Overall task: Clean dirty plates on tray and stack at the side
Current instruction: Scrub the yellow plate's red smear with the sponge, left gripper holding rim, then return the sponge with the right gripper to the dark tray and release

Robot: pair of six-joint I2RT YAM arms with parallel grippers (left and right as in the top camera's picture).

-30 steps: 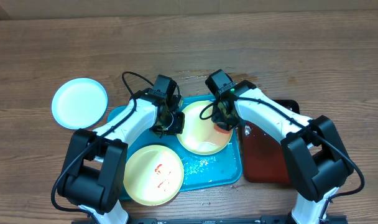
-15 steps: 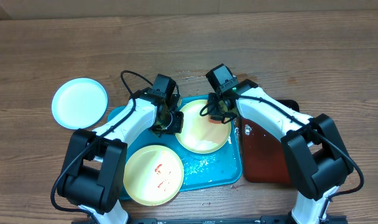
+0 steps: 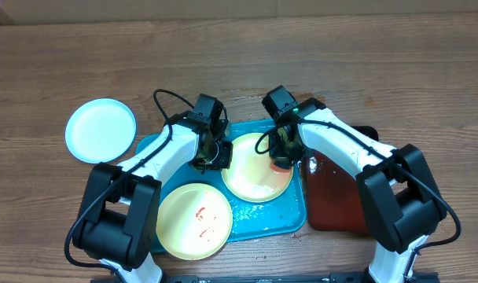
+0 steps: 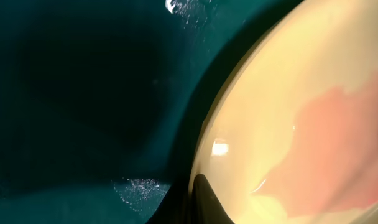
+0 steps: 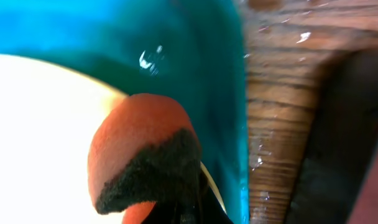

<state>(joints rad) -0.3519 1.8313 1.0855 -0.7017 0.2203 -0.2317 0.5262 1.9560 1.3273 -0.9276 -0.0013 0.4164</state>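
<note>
Three plates: a mint-white plate [image 3: 100, 130] lies alone on the counter [image 3: 380, 71], left of the tray [image 3: 274, 216]. A pale yellow-green middle plate [image 3: 255, 169] sits inside the tray. A smeared plate [image 3: 194, 221], also yellow-green, overhangs the tray's near-left corner.
Done so far: the mint-white plate looks clean and sits at the side, presumably the start of the stack.
In hand: the middle plate, under the scrub. No clear red shows on it from overhead. The left wrist view shows a pinkish patch; smear or sponge reflection, cannot tell.
Remaining: the smeared plate carries thin red marks and is not yet cleaned. Both yellow-green plates have yet to go onto the side pile. Roughly a third through, by my reckoning.
Left pincer [image 3: 216, 155]: clenched on the middle plate's left rim, steadying it. Two dark fingertips show at the rim.
Right pincer [image 3: 280, 159]: clenched on a sponge [image 5: 139, 146], orange-red with a dark scouring face, pressed on the plate's right part near the rim.
Around: a red-brown tray [image 3: 333, 196] sits just right of the tray, under the right arm. White specks, wet or soapy, lie on the tray floor. The counter is damp beside the tray's edge.
In the way: the smeared plate lies close under the left arm, and the route to the side pile crosses that arm. Wet plastic rims will likely be slippery.
</note>
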